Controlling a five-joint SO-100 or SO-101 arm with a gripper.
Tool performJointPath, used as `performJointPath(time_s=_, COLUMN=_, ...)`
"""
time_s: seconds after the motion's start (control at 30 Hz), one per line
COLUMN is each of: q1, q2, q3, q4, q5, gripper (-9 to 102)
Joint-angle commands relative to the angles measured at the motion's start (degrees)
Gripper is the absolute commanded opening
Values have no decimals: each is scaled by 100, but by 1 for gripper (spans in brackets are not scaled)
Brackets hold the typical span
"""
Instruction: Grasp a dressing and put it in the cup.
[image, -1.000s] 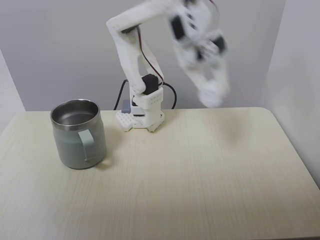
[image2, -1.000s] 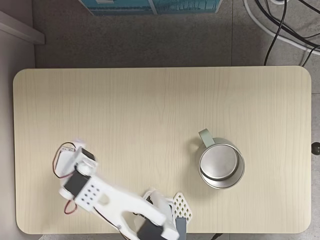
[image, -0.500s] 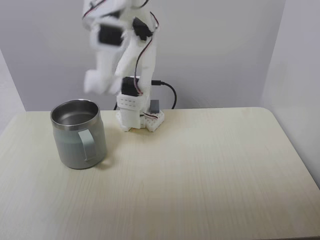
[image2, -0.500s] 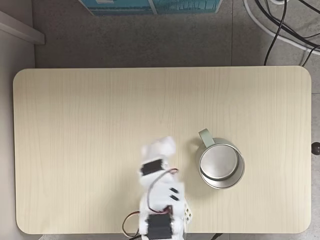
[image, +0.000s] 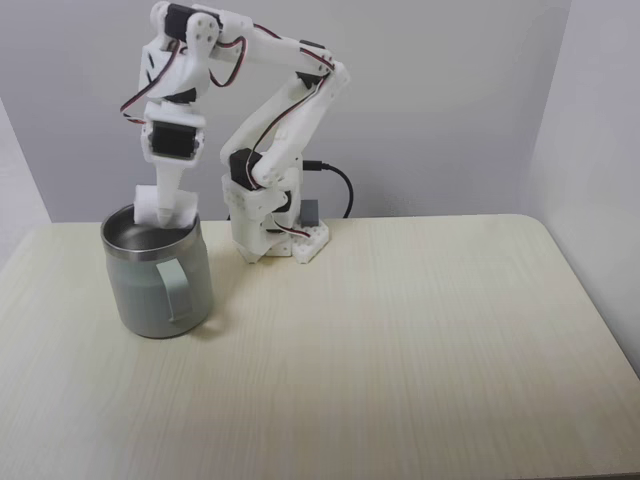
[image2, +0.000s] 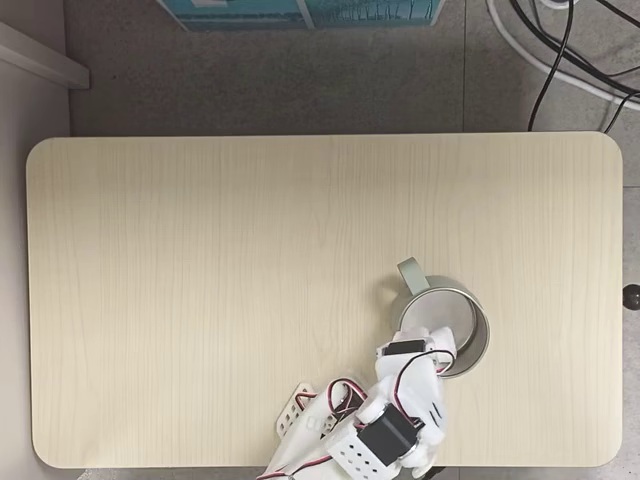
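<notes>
The claw (image: 160, 212) hangs over the mouth of the cup (image: 160, 285), tips pointing down just above the steel rim, and between them sits a blocky white mass that I take to be the dressing (image: 152, 207), clenched in the claw and not yet let go. White gauze against white plastic makes the outline hard to separate, so that reading is a judgement.

A roll of gauze should be very light and soft, squashing under pressure and not slippery; it is best pinched across its round middle, firmly enough to dent it. It is not fragile, so a short drop into the cup should do no harm, and the wide opening is forgiving.

The side-on fixed view shows heights: the claw over the rim, the cup's handle facing the camera, the arm's base (image: 275, 235) standing behind on the worktop (image: 420, 330). The fixed view from above shows alignment: the arm (image2: 400, 415) covers the near part of the cup (image2: 470, 320), its tip inside the rim's circle, and the cup's handle (image2: 410, 275) points toward the worktop's middle
</notes>
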Motion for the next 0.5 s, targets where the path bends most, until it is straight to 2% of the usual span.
performJointPath(time_s=0.0, q1=70, q2=141, q3=18, q4=-158, q5=26, gripper=0)
performJointPath(time_s=0.1, q1=70, q2=202, q3=44, q4=-220, q5=44, gripper=4)
performJointPath(time_s=0.23, q1=149, q2=132, q3=0, q4=-325, q5=-35, gripper=26)
performJointPath(time_s=0.47, q1=105, q2=431, q3=158, q4=-281, q5=35, gripper=28)
